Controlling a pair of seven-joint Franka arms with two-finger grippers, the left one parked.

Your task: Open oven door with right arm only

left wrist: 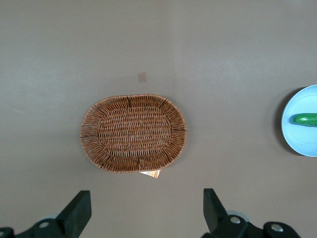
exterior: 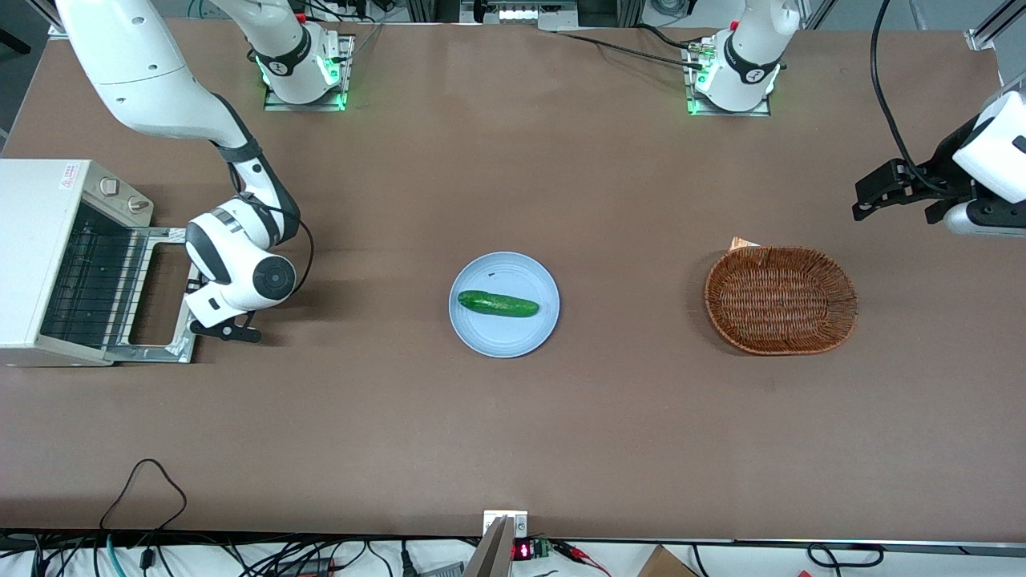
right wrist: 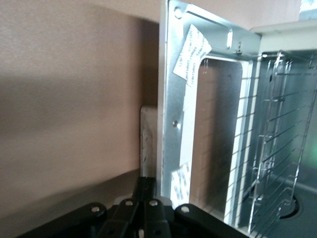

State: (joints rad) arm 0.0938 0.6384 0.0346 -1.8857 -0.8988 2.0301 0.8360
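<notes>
My pincer hangs low at the free edge of the oven door, which lies dropped flat on the bench in front of the oven, at the working arm's end. The door's handle edge runs toward and away from the front camera, and my pincer sits at its nearer corner, just beside the frame. From my wrist camera the door's inner metal face stands close up against my black fingers, with the wire rack showing inside the open cavity; I cannot tell whether the fingers are apart or pressed together. My right arm reaches down from its base, elbow bent, wrist folded over the door's edge. The door looks fully swung down, so I judge the opening all but finished, with only the release and retreat left.
</notes>
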